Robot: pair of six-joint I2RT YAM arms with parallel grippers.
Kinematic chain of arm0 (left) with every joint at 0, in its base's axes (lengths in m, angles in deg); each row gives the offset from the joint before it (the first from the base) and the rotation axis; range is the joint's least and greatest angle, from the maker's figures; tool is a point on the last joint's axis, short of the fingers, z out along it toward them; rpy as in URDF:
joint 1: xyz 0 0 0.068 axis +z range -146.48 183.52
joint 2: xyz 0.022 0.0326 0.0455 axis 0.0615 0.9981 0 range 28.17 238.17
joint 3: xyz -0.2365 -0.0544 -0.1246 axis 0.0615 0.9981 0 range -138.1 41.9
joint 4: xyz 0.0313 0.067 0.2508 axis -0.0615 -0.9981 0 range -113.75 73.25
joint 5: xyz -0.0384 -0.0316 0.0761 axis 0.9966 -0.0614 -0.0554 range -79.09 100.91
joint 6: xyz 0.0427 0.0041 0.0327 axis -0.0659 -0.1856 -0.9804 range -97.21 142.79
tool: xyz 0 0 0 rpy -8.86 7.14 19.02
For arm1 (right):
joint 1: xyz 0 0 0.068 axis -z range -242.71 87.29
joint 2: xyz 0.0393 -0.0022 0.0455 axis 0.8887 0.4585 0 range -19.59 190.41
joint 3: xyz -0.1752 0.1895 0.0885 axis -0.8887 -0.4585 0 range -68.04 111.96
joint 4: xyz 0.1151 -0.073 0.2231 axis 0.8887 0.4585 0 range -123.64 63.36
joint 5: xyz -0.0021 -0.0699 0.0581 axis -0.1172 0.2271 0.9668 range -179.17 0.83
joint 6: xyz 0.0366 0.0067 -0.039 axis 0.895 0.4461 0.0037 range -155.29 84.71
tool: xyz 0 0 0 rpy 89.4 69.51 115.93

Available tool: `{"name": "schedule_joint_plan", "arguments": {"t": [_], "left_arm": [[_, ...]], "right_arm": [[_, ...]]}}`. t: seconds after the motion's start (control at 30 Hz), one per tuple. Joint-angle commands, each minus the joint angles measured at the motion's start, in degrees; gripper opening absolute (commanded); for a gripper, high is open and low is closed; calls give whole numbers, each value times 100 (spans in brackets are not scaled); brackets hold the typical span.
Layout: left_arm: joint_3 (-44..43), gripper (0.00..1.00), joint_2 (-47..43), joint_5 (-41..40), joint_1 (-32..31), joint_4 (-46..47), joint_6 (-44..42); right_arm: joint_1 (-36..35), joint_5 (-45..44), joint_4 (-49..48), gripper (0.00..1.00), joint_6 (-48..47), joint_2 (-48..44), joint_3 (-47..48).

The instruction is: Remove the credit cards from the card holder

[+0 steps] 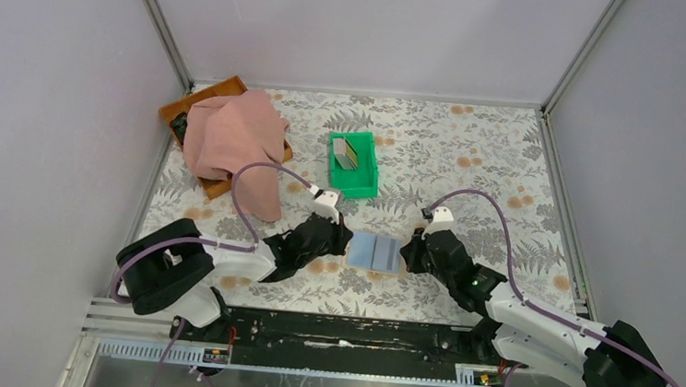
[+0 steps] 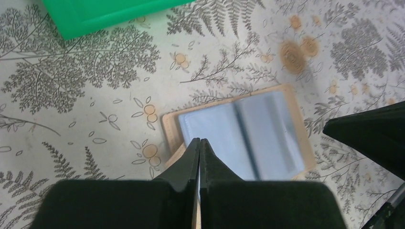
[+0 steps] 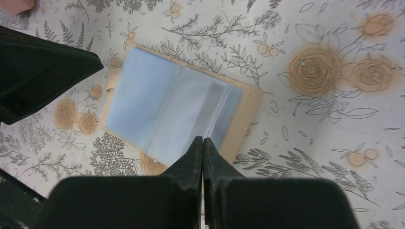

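Note:
The card holder [image 1: 374,251] lies open on the floral table, pale blue inside with a tan rim. It also shows in the left wrist view [image 2: 248,136] and the right wrist view [image 3: 167,105]. A grey strip [image 3: 213,107] shows through its right-hand sleeve; I cannot tell if it is a card. A few cards [image 1: 346,152], grey and yellowish, stand in the green bin [image 1: 363,188]. My left gripper [image 1: 343,241] is shut, its tips [image 2: 199,141] over the holder's left edge. My right gripper [image 1: 411,252] is shut, its tips [image 3: 203,139] over the holder's right edge. Nothing shows between either pair of jaws.
A pink cloth [image 1: 233,134] drapes over a brown tray [image 1: 200,101] at the back left. The green bin's edge shows in the left wrist view [image 2: 105,14]. Grey walls close off the table on three sides. Each wrist view shows the other gripper close by.

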Motion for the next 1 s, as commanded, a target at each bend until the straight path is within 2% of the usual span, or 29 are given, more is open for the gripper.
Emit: {"name": "schedule_joint_plan", "arguments": {"t": [0.0, 0.17, 0.37, 0.7, 0.87, 0.97], "left_arm": [[107, 0, -83, 32, -39, 88, 43], [175, 0, 161, 281, -36, 96, 59], [54, 0, 708, 655, -39, 268, 204], [9, 0, 1120, 701, -41, 318, 237], [44, 0, 1109, 666, -36, 243, 206], [68, 0, 1109, 693, -36, 229, 202]], "right_arm": [[21, 304, -550, 0, 346, 323, 52], [13, 320, -736, 0, 542, 758, 50], [12, 245, -728, 0, 614, 793, -29], [12, 140, -652, 0, 601, 974, -59], [13, -43, -558, 0, 794, 882, -160], [17, -325, -191, 0, 952, 485, -176]]}}
